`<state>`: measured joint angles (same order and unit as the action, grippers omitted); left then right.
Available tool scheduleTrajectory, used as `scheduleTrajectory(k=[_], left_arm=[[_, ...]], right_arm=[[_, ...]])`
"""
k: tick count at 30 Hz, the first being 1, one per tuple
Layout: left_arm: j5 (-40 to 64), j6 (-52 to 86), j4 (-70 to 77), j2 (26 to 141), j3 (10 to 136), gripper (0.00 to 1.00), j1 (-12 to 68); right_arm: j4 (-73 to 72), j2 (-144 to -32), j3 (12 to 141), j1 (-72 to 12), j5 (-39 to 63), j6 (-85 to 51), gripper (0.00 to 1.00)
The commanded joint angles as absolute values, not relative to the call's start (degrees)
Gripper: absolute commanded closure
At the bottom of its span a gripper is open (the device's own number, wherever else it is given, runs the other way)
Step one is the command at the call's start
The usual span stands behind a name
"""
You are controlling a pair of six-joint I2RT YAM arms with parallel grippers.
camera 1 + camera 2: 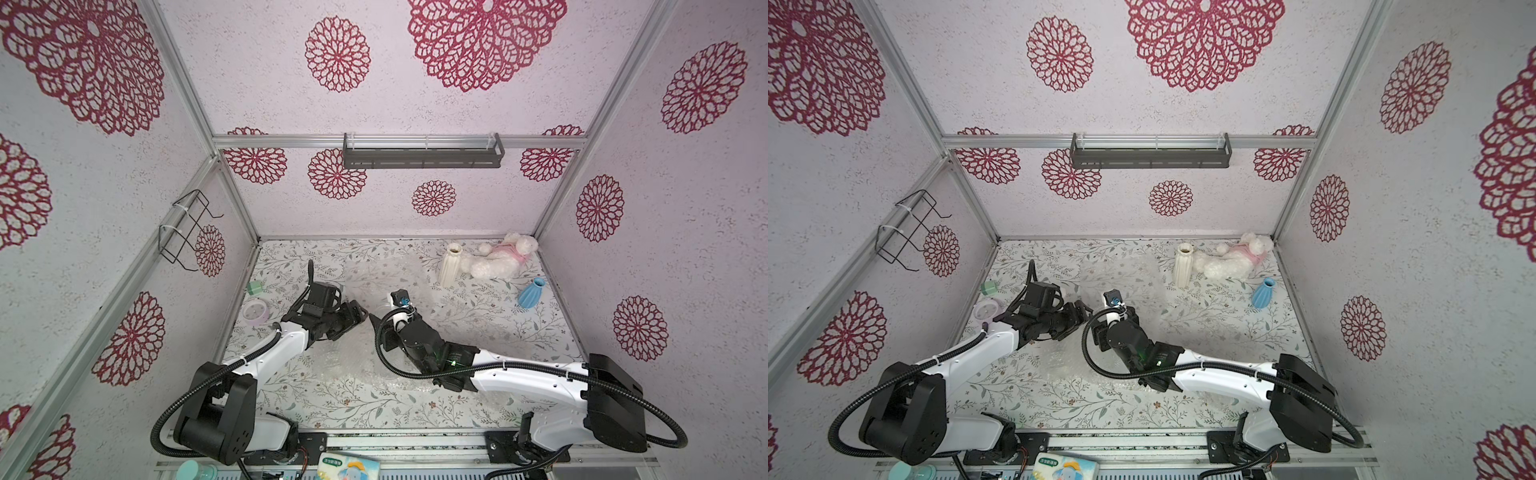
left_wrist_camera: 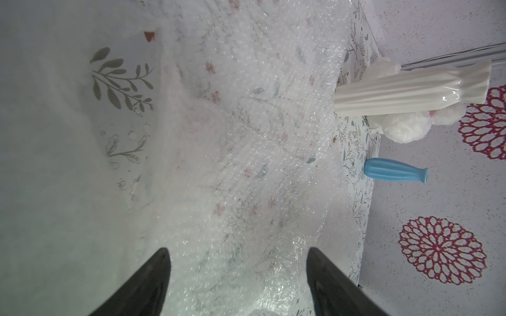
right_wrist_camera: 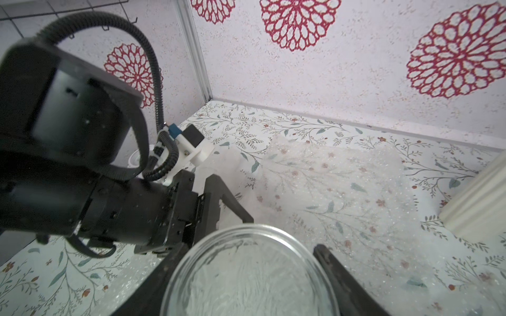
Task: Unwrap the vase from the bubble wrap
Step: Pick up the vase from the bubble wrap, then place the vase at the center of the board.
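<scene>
We hold the clear glass vase beside loose bubble wrap
Our right gripper is clamped across its rim; our left gripper hovers, jaws apart, over the wrap, which lies spread across the middle of the table.

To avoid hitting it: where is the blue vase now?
In both top views the blue vase stands upright near the right wall, just in front of the plush toy and right of the white vase.

White vase, blue vase, plush toy crowd the far right corner; bubble wrap covers the middle; right side clear
</scene>
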<state>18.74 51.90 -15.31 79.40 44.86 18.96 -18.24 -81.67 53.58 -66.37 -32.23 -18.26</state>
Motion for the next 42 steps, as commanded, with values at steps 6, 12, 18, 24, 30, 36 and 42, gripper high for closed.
scheduleTrajectory(k=[6, 12, 18, 24, 30, 36, 42], left_arm=[[18.73, 51.3, -15.7, 79.33, 46.32, 0.19, 18.1], [19.37, 50.85, -16.15, 78.1, 47.23, 0.19, 17.03], [19.94, 50.2, -16.16, 77.6, 48.85, 0.19, 16.98], [21.09, 50.27, -15.66, 78.95, 50.16, 0.19, 17.0], [21.9, 50.09, -15.02, 81.17, 51.72, 0.19, 16.98], [22.68, 50.06, -14.71, 82.87, 52.12, 0.19, 17.05], [23.09, 50.28, -14.15, 83.58, 51.72, 0.19, 16.98]], right_arm=[[-30.15, -83.08, 59.9, -57.19, -28.65, -12.01, 0.42], [-35.23, -90.13, 64.74, -50.13, -24.5, -9.53, 0.42], [-40.09, -99.39, 71.61, -43.08, -20.56, -7.53, 0.43], [-41.57, -109.79, 82.16, -37.84, -17.22, -6.37, 0.43], [-41.14, -120.82, 95.57, -33.75, -15.3, -6.71, 0.43], [-38.71, -131.1, 109.19, -31.37, -14.17, -5.95, 0.43], [-32.83, -140.29, 124.55, -29.89, -13.81, -5.32, 0.43]])
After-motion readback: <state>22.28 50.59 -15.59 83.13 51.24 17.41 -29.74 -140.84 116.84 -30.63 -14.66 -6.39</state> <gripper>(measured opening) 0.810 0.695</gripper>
